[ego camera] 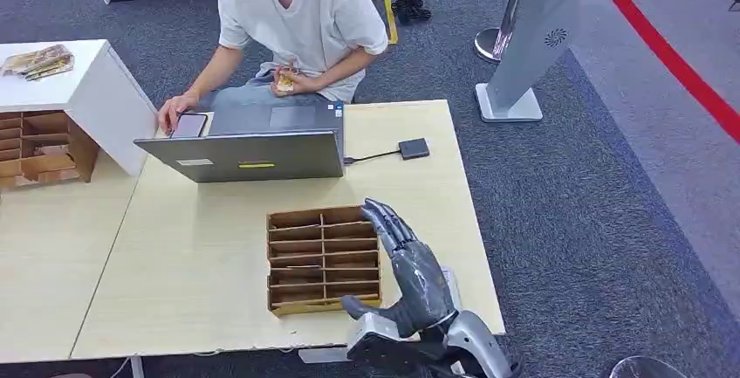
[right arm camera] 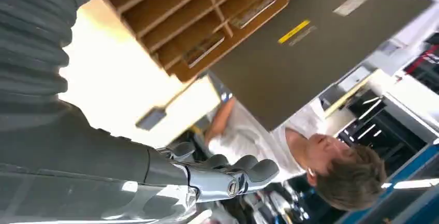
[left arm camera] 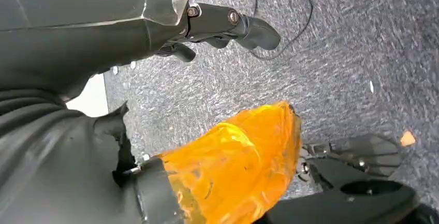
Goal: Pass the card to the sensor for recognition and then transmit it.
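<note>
The right robot hand [ego camera: 408,273] is spread wide and holds nothing beside the wooden box [ego camera: 323,260] on the table [ego camera: 201,247], where the cards [right arm camera: 203,48] lie in slots, so I think it must next reach in and pinch one.

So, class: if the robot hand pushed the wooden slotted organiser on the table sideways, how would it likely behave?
The wooden slotted organiser looks stiff, built of thin boards, so it should move as one piece. It lies low and flat on the smooth table, so it would probably slide, not tip. Cards in its slots might shift. The right robot hand is beside it.
</note>
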Motion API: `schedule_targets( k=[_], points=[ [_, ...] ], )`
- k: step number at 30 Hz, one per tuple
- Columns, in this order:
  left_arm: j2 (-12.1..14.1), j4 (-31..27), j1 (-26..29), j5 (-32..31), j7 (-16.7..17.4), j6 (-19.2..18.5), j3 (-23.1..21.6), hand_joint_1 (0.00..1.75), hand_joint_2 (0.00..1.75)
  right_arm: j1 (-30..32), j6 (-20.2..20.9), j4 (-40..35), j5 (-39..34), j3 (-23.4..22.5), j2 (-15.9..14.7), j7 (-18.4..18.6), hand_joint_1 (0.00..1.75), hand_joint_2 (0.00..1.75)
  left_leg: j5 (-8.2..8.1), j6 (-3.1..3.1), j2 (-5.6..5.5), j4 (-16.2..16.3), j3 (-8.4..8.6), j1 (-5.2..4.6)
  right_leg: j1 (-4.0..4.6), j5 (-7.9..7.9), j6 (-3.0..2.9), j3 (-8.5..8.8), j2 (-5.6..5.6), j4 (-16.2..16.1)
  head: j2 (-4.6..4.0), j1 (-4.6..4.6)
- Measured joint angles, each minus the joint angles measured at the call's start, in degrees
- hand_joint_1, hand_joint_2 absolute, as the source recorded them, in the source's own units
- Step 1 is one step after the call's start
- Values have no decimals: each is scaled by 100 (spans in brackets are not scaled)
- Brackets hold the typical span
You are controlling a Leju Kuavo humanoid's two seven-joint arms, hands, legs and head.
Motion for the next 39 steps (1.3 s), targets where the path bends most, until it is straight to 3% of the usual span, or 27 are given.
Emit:
schedule_targets(
  k=[6, 17, 34, 36, 39],
  points=[
    [-4, 0, -11, -225, 151, -166, -20, 0, 0, -414, 18, 63, 1344, 240, 0, 662, 0, 175, 0, 0, 0, 0, 0, 0, 0, 0, 0, 0, 0, 0, 0, 0],
    [-4, 0, -41, -526, 308, -384, -118, 0, 0, -1241, 242, 290, 2691, 474, -92, 1195, 0, 175, 1, 0, 0, 1, 1, 0, 0, 1, 0, 0, 0, 0, 0, 0],
    [-4, -2, -77, -769, 367, -498, -125, 0, 0, -1731, 780, 710, 2688, 684, -210, 1331, 5, 175, 1, 0, -1, 1, 0, 0, 0, 1, 0, 0, 0, 0, 0, 2],
    [-4, 0, -78, -785, 367, -503, -125, 0, 0, -1749, 791, 761, 2633, 699, -210, 1331, 45, 175, 1, 0, -1, 1, 0, 0, 0, 1, 0, 0, 0, 0, 0, 0],
    [-4, 0, -83, -806, 371, -514, -125, 0, 0, -1768, 813, 831, 2563, 719, -210, 1328, 40, 175, 0, 0, -1, 1, 0, 0, 0, 1, 0, 0, 0, 0, 0, 2]
  ],
)
